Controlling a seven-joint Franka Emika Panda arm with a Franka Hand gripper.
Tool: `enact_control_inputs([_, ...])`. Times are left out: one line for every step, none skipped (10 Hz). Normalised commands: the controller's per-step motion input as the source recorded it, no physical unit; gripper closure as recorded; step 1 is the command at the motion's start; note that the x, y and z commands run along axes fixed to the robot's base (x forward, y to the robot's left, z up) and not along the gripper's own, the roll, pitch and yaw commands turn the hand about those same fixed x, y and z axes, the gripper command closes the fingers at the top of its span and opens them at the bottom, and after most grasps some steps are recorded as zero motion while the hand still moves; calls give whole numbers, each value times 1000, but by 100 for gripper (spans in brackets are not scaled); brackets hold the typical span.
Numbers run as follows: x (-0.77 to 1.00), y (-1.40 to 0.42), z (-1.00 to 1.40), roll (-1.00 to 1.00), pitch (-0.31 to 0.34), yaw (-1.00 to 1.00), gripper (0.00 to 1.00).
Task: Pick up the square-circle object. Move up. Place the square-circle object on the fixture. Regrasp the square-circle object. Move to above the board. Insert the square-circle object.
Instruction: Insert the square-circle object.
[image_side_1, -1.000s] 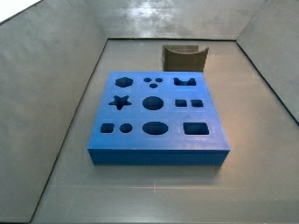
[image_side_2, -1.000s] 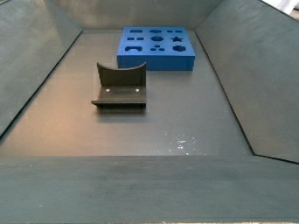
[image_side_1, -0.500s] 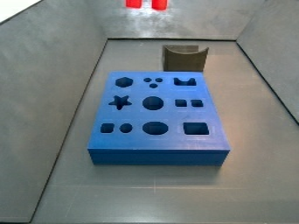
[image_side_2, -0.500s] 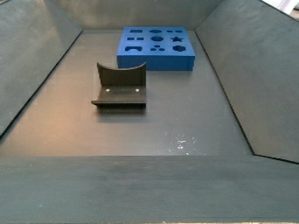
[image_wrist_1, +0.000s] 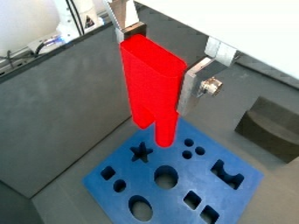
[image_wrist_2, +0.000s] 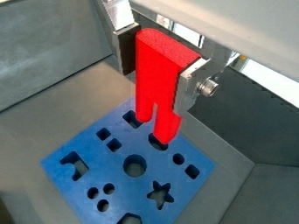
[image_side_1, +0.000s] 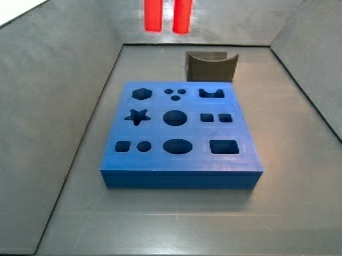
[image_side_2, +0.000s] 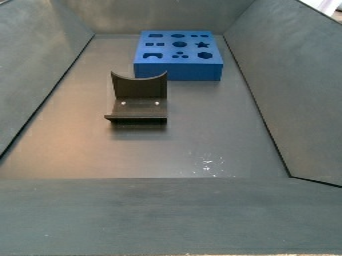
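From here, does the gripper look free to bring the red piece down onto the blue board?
Probably yes. The gripper holds the square-circle object prongs-down above the board; nothing lies between them, and the fixture stands apart.

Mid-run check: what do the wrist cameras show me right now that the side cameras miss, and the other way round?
Only the wrist views show the gripper: its silver fingers are shut on the square-circle object, prongs pointing down above the board.

Only a side view shows the whole fixture, with nothing on it; the gripper is out of frame there.

Shared: the board with every cut-out unfilled, and the red object, seen only as two prongs at the upper edge of a side view.
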Motion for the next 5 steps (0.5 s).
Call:
enact_control_inputs([0, 0, -257, -163, -9, 251, 100])
enact_control_inputs([0, 0, -269, -129, -20, 251, 100])
enact_control_inputs([-46, 0, -266, -76, -56, 217, 100])
enact_control_inputs([-131, 0, -257, -27, -83, 140, 100])
enact_control_inputs([-226, 0, -223, 0, -114, 89, 100])
